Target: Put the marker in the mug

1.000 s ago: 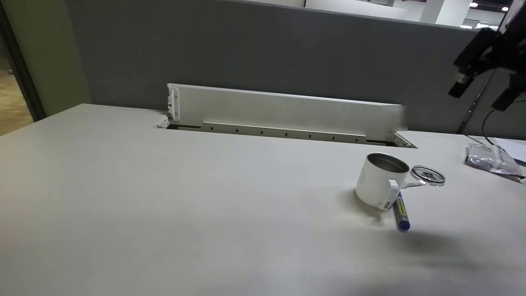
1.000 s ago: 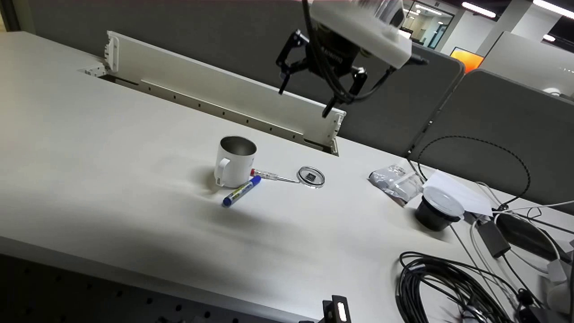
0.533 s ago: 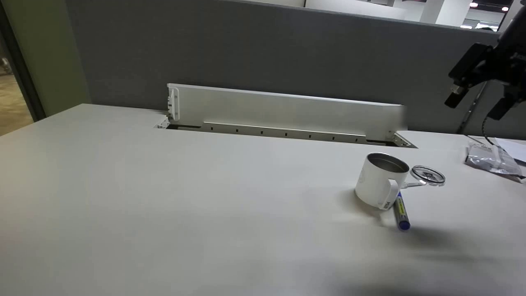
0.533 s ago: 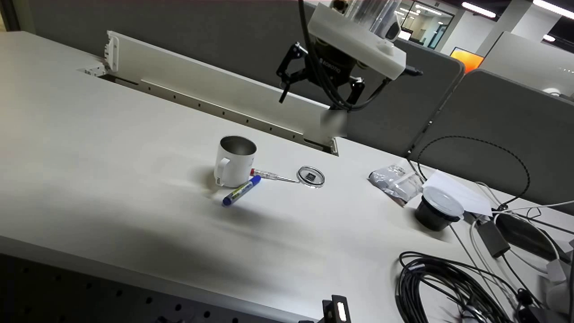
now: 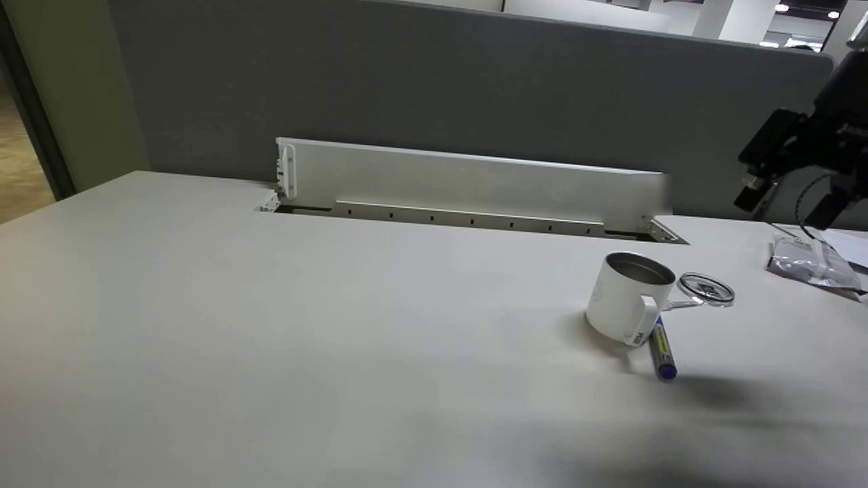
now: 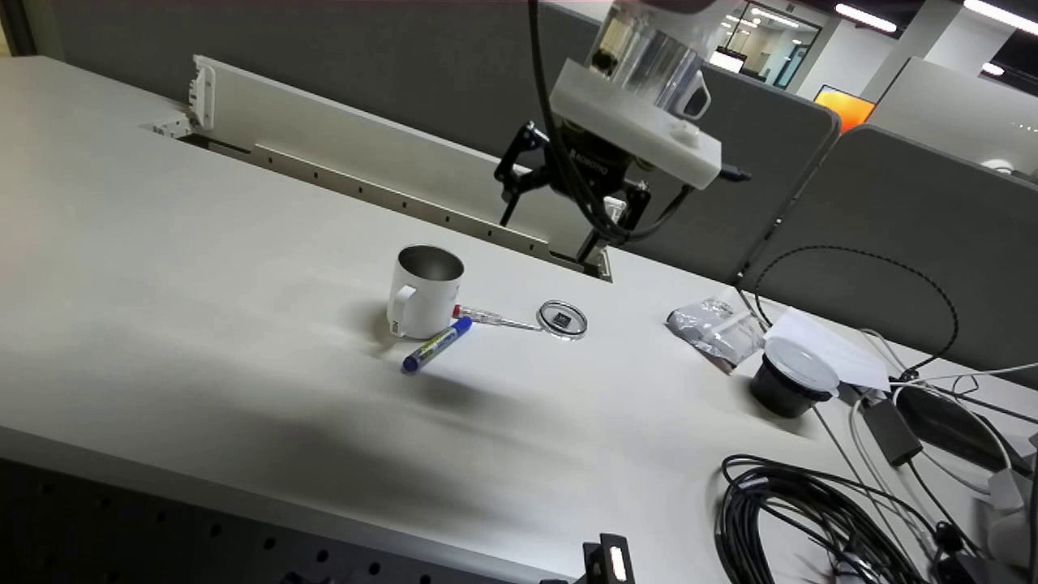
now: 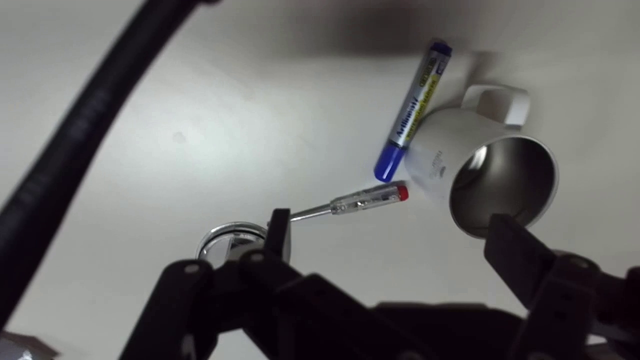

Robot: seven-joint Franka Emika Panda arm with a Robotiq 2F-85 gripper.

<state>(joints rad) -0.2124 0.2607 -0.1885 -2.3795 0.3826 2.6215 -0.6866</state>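
In an exterior view the tabletop (image 6: 178, 292) spreads broad over the left, its front edge slanting from lower left to bottom centre. Near the middle, the marker (image 6: 437, 345) lies just beside the upright mug (image 6: 430, 304), with a screwdriver (image 6: 491, 317) and then a clear lid (image 6: 561, 319) to the right. The claw (image 6: 543, 241), fingers wide apart, hangs at upper centre, lower than a second ago.

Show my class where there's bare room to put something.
One wide bare patch of desktop runs from the mug away from the coiled cables, bordered by the white panel. A smaller one lies between the marker and those cables. Crowded: beside the mug, with marker, screwdriver and clear disc, and around the cables.
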